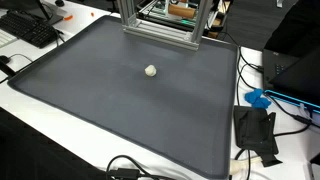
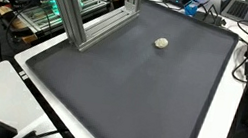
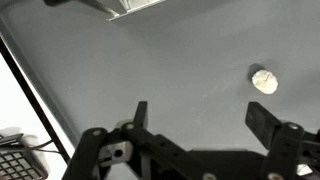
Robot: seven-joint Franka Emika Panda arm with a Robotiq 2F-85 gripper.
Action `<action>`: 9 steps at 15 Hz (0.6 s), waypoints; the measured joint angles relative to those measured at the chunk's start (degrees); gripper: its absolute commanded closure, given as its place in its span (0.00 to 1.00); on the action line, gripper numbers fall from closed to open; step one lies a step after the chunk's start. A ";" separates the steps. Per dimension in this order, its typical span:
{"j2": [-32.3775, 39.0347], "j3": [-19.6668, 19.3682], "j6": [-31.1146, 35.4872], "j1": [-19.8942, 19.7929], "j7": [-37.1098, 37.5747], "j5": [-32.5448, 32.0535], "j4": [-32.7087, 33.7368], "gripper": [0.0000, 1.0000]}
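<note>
So the little whitish lump [image 1: 150, 71] sits alone near the middle of the dark mat [image 1: 90, 110], a bit toward the metal frame [image 1: 160, 35]. It looks light and kinda squishy to me, maybe crumpled, so I doubt it's fragile, but I bet it can roll or skid on that mat. I'd pinch it across its widest part, down low. My claw [image 3: 200, 125] hangs well apart from it, spread wide, holding nothing. In the wrist view the lump sits up past one finger [image 3: 262, 118].
</note>
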 measured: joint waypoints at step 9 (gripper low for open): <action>-5.19 4.72 -3.13 1.68 0.69 2.51 -2.18 0.00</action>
